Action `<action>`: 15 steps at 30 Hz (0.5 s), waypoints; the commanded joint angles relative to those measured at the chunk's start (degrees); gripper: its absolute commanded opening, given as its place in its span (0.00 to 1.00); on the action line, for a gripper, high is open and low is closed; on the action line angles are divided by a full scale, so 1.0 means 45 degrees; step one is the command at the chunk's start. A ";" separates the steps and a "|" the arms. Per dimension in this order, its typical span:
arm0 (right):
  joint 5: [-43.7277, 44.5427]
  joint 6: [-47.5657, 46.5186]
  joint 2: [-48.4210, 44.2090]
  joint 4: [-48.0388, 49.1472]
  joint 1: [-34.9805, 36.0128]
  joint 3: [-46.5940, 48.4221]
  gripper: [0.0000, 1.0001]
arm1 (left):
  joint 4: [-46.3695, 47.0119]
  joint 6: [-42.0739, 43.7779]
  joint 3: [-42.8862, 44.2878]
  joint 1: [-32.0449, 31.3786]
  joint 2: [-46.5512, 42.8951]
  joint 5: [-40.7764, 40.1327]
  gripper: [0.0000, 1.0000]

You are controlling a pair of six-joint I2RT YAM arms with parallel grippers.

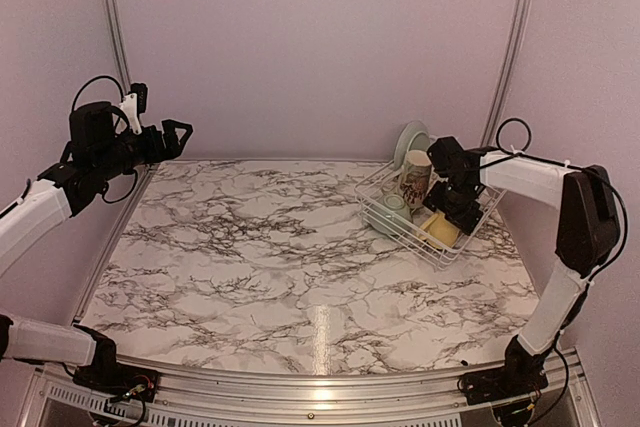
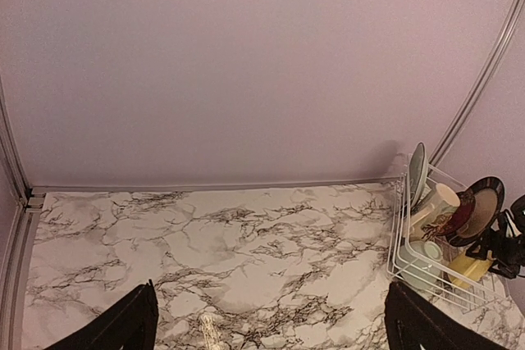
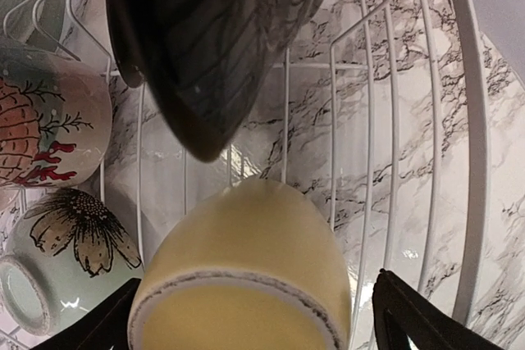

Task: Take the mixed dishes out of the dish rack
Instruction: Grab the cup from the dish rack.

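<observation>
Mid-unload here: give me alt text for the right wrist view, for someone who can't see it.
A yellow mug rests in the white wire rack, framed by the open jaws. A dark plate fills the top of the frame above it; a printed mug and a flowered green bowl sit to its left.

The white wire rack [image 1: 398, 231] sits at the table's far right, set at an angle, with all five dishes in it. A pale-green plate [image 1: 409, 138] stands on edge at its far end. Beside it the cream mug [image 1: 415, 178] leans tilted, printed with red and green sprigs. The red plate [image 2: 477, 206] – black-rimmed – also stands on edge, its dark back tipped over the yellow mug [image 3: 246, 272]. That mug lies on its side on the rack's floor near the right wall. The pale-green bowl [image 3: 61, 256] – a brown flower on its outside – rests just beside the yellow mug, below the cream one.
</observation>
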 commanded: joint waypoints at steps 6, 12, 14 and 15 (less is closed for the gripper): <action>-0.0125 0.0802 0.0140 0.0474 0.0103 -0.0141 0.77 | -0.0260 0.0010 0.0487 -0.0037 0.0107 0.0146 0.99; 0.0018 0.0990 -0.0267 0.0417 0.0108 -0.0171 0.60 | -0.0260 0.0011 0.0506 -0.0033 0.0137 0.0168 0.99; 0.0055 0.1028 -0.0515 0.0410 0.0113 -0.0232 0.53 | -0.0260 -0.0009 0.0506 -0.0033 0.0139 0.0188 0.99; 0.0073 0.1045 -0.0676 0.0411 0.0122 -0.0267 0.50 | -0.0260 -0.0011 0.0506 -0.0038 0.0148 0.0176 0.99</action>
